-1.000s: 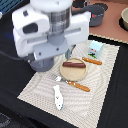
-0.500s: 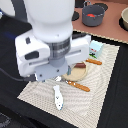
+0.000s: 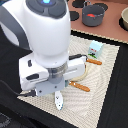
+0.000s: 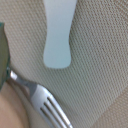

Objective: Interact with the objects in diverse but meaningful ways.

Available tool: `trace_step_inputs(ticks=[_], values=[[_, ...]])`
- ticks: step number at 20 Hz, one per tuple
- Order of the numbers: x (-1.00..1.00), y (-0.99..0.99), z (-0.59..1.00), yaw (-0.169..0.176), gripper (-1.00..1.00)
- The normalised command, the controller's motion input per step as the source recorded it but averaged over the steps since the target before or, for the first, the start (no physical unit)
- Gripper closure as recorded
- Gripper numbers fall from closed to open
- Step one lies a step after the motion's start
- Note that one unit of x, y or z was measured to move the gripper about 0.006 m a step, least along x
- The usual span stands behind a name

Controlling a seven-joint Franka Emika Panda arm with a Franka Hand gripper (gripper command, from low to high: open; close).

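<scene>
Exterior view: the white arm [image 3: 47, 45] fills the exterior view's left and middle, its wrist block hanging low over a pale woven placemat [image 3: 107, 95] on the dark table. The gripper's jaws are partly open and hold nothing. Just below the wrist a white-and-blue fish [image 3: 59, 101] pokes out, lying flat on the mat near its front edge. Right beside it, toward the exterior view's right, an orange-handled utensil [image 3: 80, 86] lies on the mat, and the rim of a round wooden plate [image 3: 84, 74] shows past the arm, mostly covered by it. Farther right, a second orange-handled utensil [image 3: 94, 61] lies on the mat, with a light blue milk carton [image 3: 95, 48] just behind it. Toward the upper right, off the mat, a grey saucepan [image 3: 93, 15] stands with a red tomato [image 3: 91, 15] inside it. Dark round shapes sit near it; they are too blurred to name.

In the wrist view, the pale tail end of the fish [image 4: 58, 35] lies on the woven mat, apart from the metal tines of a fork [image 4: 47, 106] that cross the mat at a slant. A greenish gripper finger shows at the left edge there.
</scene>
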Motion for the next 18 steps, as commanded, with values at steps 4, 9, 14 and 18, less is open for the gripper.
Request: trace_step_inputs(ticks=[4, 9, 14, 18], values=[[0.01, -0.19, -0.34, 0.000, 1.00], [0.04, -0.20, -0.28, 0.000, 1.00], [0.03, -0.20, -0.29, 0.000, 1.00], [0.00, -0.17, -0.27, 0.000, 1.00]])
